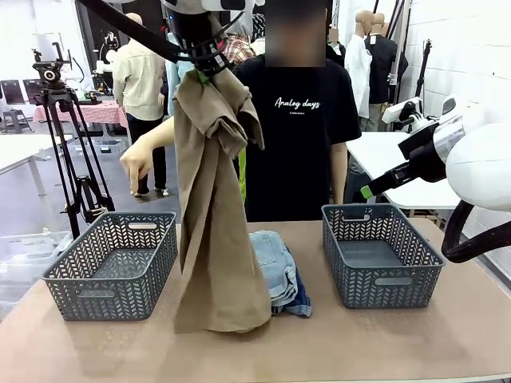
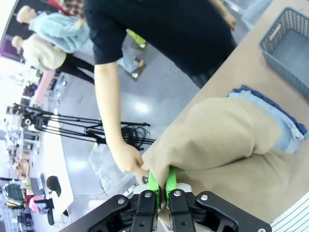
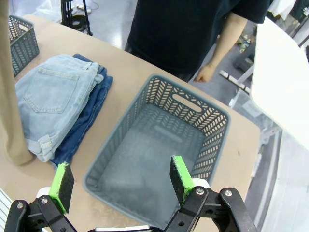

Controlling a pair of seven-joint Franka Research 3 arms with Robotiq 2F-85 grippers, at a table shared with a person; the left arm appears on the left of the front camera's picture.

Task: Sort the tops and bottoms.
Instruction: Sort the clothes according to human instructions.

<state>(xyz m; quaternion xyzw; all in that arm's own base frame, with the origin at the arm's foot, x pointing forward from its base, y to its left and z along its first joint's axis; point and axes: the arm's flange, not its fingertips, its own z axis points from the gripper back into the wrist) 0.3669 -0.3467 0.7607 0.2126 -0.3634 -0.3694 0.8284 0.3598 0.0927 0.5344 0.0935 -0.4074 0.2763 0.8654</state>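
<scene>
- The left gripper [image 1: 206, 73] (raised high over the middle of the table) is clamped tight on the top of a long tan cloth garment [image 1: 214, 231]. The garment hangs straight down, and its hem rests on the tabletop.
- The right gripper [image 3: 118, 181] hovers with its jaws spread wide and nothing between them, above the right-hand grey plastic lattice basket [image 3: 207, 125].
- A folded pale grey-blue denim piece [image 3: 53, 96] lies on top of dark blue denim shorts [image 3: 91, 106]. This stack sits just behind the tan garment, between the two baskets.
- The surface is a matte brown table [image 1: 383, 343], with a matching grey lattice basket [image 1: 88, 299] on its left side.
- A person in a black printed T-shirt [image 1: 299, 144] stands at the far edge, one hand [image 1: 137, 163] hanging loose with the fingers down.
- A black camera tripod [image 1: 68, 144] stands on the glossy grey floor to the left, and a white table [image 1: 399, 171] stands to the right.
</scene>
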